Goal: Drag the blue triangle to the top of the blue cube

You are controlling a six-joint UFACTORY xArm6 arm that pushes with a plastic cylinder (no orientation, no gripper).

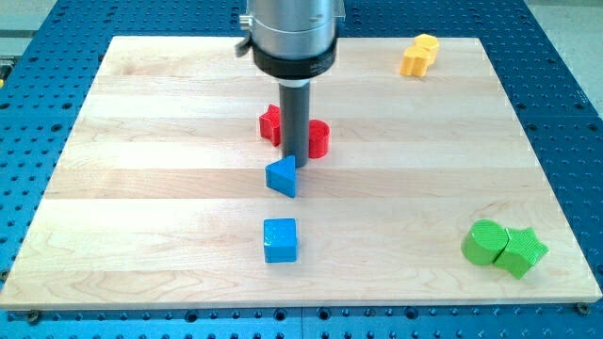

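The blue triangle (282, 176) lies near the middle of the wooden board (141, 188). The blue cube (280, 239) sits straight below it toward the view's bottom, a short gap apart. My tip (293, 155) stands at the triangle's upper edge, touching or almost touching it, on the side away from the cube. The rod hangs from a large grey cylinder (290, 33) at the view's top.
A red star-like block (271, 124) and a red cylinder (318, 138) sit just behind the rod, partly hidden by it. A yellow block (419, 55) is at the top right. A green cylinder (484, 243) and a green star-like block (521, 250) touch at the bottom right.
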